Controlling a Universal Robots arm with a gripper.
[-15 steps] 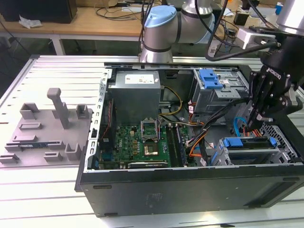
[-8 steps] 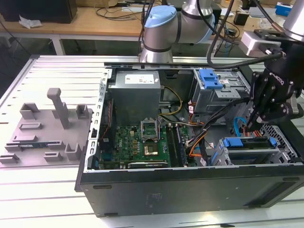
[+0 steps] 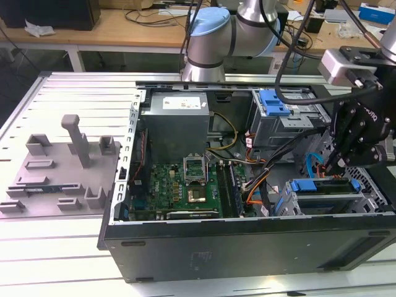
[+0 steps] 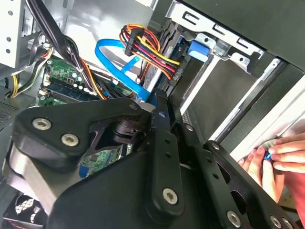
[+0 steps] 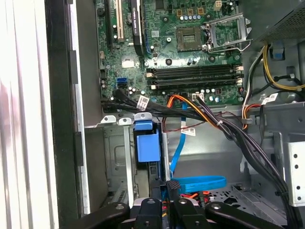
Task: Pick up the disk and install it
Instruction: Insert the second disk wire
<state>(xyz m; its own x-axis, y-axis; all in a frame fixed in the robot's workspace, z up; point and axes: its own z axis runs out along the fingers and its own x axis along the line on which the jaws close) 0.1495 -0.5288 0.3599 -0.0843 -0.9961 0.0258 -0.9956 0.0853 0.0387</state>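
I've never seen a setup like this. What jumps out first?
An open computer case lies on its side on the table, its green motherboard bare in the middle. The black gripper dips into the case at the exterior view's right, just above a blue-framed drive bay. A person's hand shows at the case's edge in the second wrist view.

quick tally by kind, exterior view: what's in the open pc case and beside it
blue drive carriers: 2
power supply: 1
motherboard: 1
grey fixture plate: 1
total: 5
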